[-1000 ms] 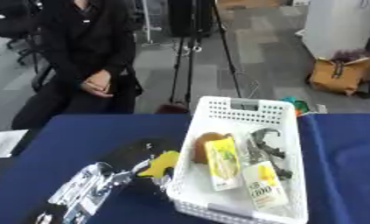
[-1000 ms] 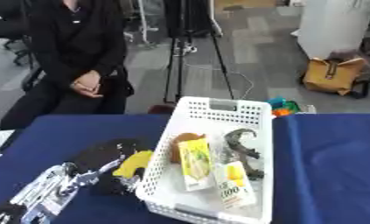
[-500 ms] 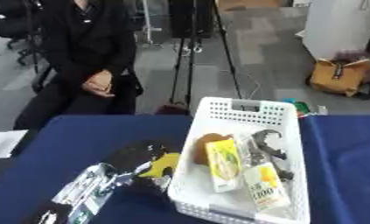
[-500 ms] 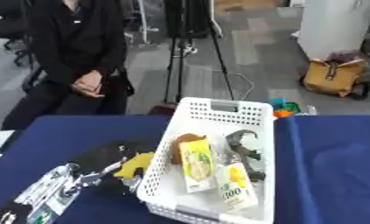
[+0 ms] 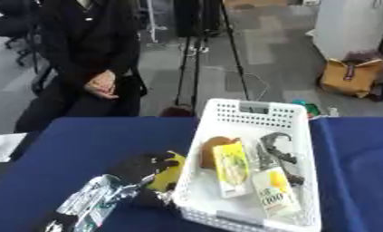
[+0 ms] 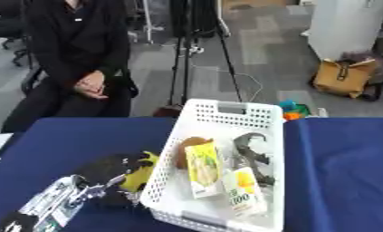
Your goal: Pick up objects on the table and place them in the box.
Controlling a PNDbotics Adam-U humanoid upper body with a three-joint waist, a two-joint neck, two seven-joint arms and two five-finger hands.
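Since the earlier frames our left hand (image 5: 143,166) had shifted little: it stayed at the lower left of the frame, just beside the near left wall of the white perforated basket (image 5: 250,110). We saw its dark fingers curled over a yellow object (image 5: 169,170), which lay on the blue table (image 5: 75,140) touching the outside of the basket wall; we could not tell what that object was. Behind the hand, our silver forearm (image 5: 91,206) ran down to the bottom left corner.

Inside the basket we saw a brown rounded item (image 5: 214,147) at the left, a yellow packet (image 5: 232,167) lying lengthwise in the middle, a clear plastic bottle with a yellow and white label (image 5: 275,194) toward the lower right, and a dark curved tool-like object (image 5: 275,147) along the right side. These things lay close together, some touching.

Our right hand did not show in either view.

At the upper left a person in black sat behind the table, hands folded, touching nothing.
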